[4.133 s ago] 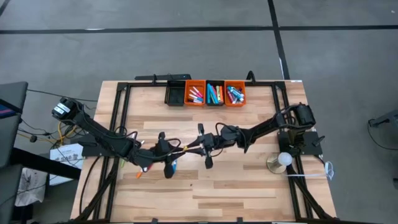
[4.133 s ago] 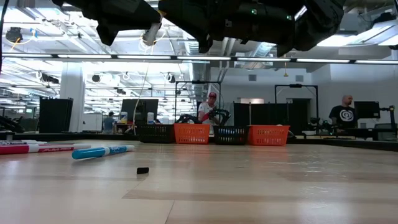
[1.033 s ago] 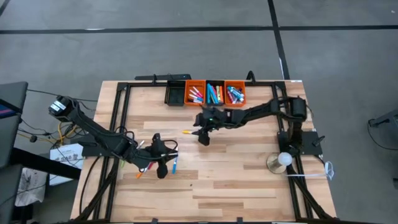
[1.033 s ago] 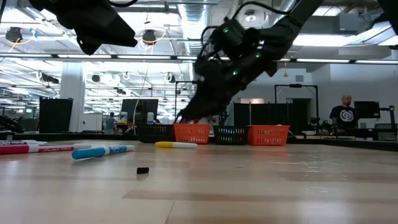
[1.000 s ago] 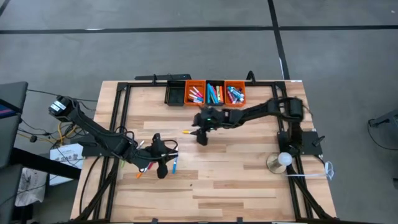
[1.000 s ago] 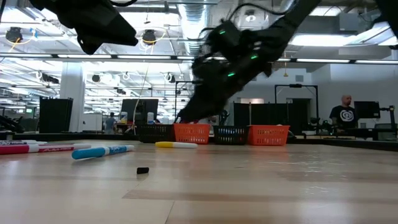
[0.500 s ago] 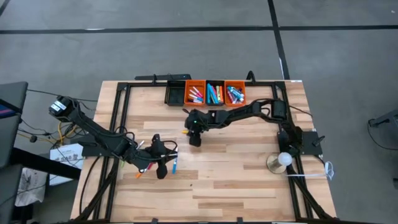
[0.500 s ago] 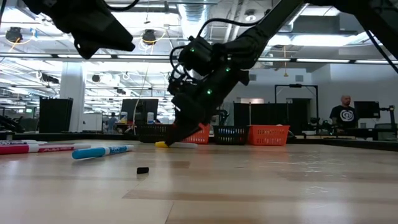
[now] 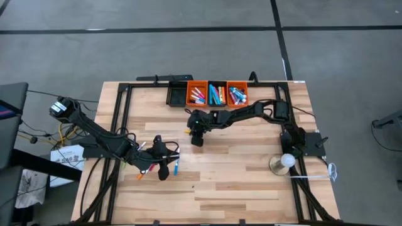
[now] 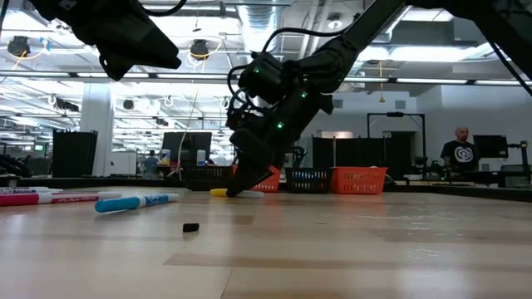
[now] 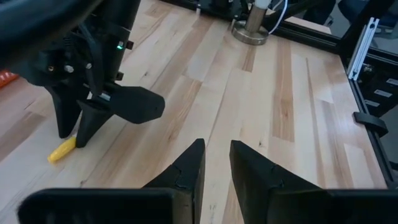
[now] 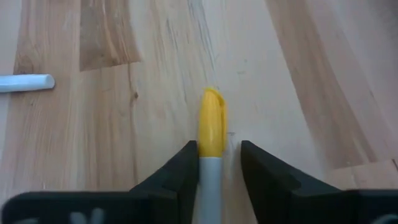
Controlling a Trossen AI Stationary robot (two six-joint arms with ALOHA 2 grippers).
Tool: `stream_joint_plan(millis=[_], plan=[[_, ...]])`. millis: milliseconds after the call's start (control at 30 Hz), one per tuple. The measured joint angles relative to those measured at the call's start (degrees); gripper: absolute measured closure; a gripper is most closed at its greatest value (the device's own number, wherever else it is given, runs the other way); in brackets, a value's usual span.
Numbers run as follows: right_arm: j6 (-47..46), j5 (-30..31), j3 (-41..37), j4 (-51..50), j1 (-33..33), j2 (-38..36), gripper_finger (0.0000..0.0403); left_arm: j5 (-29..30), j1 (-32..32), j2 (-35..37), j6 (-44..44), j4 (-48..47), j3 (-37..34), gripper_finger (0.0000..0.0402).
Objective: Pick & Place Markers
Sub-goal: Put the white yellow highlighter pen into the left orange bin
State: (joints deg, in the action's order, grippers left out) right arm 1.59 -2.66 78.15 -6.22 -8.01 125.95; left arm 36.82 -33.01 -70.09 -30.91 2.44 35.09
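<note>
Right tool [image 12: 219, 163] fingers narrowly parted, straddling yellow marker [image 12: 211, 129] on table [image 12: 93, 137]; contact unclear.

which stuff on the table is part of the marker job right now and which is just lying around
Part of the job:
yellow marker, between the right tool's fingers
loose markers near the left tool
binned markers
orange bins

Lying about:
small black piece
round metal stand

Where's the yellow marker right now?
The yellow marker lies on the table between the right gripper's fingers, just in front of the leftmost orange bin.
</note>
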Motion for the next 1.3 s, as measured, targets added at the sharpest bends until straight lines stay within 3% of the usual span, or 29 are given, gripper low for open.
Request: stream_joint_plan(millis=[267, 800, 1300], plan=[[-0.11, -0.61, 0.15, -0.72, -0.43, 0.9, 0.0375, 0.02, 0.0, -0.01, -0.03, 0.68, 0.0, 0.033], [-1.56, -0.17, 1.27, -1.83, -0.01, 0.87, 0.0374, 0.0, 0.0, -0.01, 0.1, 0.63, 0.0, 0.033], [1.92, 3.95, 14.13, -19.24, 0.83, 1.84, 0.0374, 0.0, 0.0, -0.06, -1.54, 0.6, -0.65, 0.033]])
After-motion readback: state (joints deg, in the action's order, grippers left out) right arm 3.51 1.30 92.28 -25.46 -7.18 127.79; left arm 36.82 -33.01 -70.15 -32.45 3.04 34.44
